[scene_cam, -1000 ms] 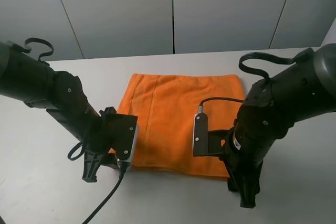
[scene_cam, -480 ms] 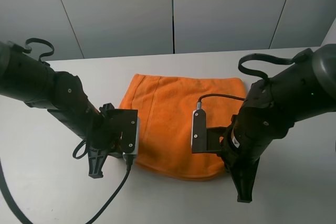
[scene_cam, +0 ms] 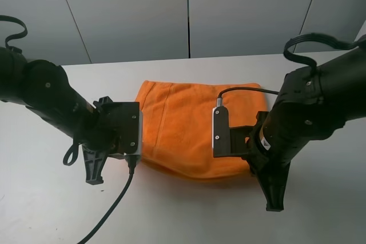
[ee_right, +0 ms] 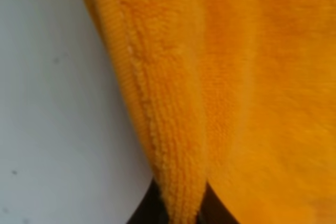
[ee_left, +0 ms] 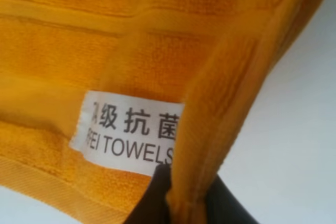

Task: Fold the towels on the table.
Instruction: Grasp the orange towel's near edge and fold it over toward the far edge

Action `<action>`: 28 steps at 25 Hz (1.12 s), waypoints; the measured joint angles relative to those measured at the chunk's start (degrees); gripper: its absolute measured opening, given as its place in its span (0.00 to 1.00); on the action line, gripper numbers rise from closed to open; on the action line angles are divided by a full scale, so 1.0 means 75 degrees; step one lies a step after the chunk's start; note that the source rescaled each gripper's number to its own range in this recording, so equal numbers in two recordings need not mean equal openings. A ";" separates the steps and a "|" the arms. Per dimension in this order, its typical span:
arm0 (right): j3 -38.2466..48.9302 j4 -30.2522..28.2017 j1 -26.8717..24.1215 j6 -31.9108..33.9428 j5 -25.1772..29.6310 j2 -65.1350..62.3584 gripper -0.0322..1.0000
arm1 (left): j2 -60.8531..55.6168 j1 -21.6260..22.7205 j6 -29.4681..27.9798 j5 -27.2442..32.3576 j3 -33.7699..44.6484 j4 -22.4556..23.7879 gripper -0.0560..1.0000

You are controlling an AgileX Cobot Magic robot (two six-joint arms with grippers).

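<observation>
The orange towel (scene_cam: 189, 118) lies in the middle of the white table (scene_cam: 183, 215), its near edge lifted and bulging. My left gripper (scene_cam: 130, 159) is shut on the towel's near left corner. In the left wrist view its gripper (ee_left: 186, 203) pinches the hem (ee_left: 220, 108) beside the white label (ee_left: 131, 135). My right gripper (scene_cam: 252, 168) is shut on the near right corner. In the right wrist view its gripper (ee_right: 178, 211) clamps the folded edge (ee_right: 157, 129). In the exterior high view the wrist housings hide both sets of fingertips.
A black cable (scene_cam: 111, 210) trails from the left wrist across the table front. Grey wall panels (scene_cam: 189, 10) stand behind the table's far edge. Bare table shows left, right and in front of the towel.
Both grippers have risen and moved away from the table's front edge, carrying the towel's near edge up and back. The flat near hem is now a raised, rounded fold.
</observation>
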 joint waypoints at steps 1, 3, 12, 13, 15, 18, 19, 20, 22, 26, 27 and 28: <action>-0.0053 -0.0142 0.0000 0.0051 0.0087 -0.0084 0.04 | -0.0052 0.0000 -0.0166 -0.0011 0.0000 0.0161 0.05; -0.0169 -0.0454 0.0000 0.0132 0.0307 -0.0202 0.04 | -0.0087 0.0000 -0.0497 -0.0018 0.0000 0.0452 0.05; -0.0708 -0.1723 0.0000 0.0852 0.0952 -0.0257 0.04 | -0.0309 0.0000 -0.1379 -0.0051 0.0000 0.1295 0.05; -0.0781 -0.1796 0.0000 0.0894 0.1005 -0.0257 0.04 | -0.0347 0.0000 -0.1394 -0.0088 0.0000 0.1332 0.05; -0.0883 -0.1924 0.0000 0.0908 0.1120 -0.0257 0.03 | -0.0478 0.0000 -0.1494 -0.0187 0.0000 0.1445 0.05; -0.1049 -0.2168 0.0000 0.0938 0.1276 -0.0257 0.03 | -0.0617 0.0017 -0.2168 -0.0457 0.0000 0.1783 0.05; -0.1099 -0.2272 0.0000 0.0993 0.1296 -0.0257 0.03 | -0.0616 0.0073 -0.2410 -0.0584 0.0000 0.1907 0.05; -0.1161 -0.2383 0.0000 0.1030 0.1296 -0.0257 0.03 | -0.0616 0.0123 -0.2668 -0.0707 0.0000 0.2009 0.05; -0.1235 -0.2579 0.0000 0.1107 0.1281 -0.0257 0.03 | -0.0616 0.0291 -0.2976 -0.0763 -0.0019 0.2149 0.05; -0.1283 -0.3108 -0.0068 0.1197 0.1122 -0.0257 0.03 | -0.0616 0.0515 -0.3155 -0.0778 -0.0302 0.2231 0.05; -0.1283 -0.3258 -0.0158 0.1291 0.1086 -0.0257 0.03 | -0.0616 0.0544 -0.3155 -0.0831 -0.0415 0.2231 0.05; -0.1283 -0.3413 -0.0244 0.1414 0.1012 -0.0257 0.03 | -0.0616 0.0561 -0.3159 -0.0882 -0.0537 0.2231 0.05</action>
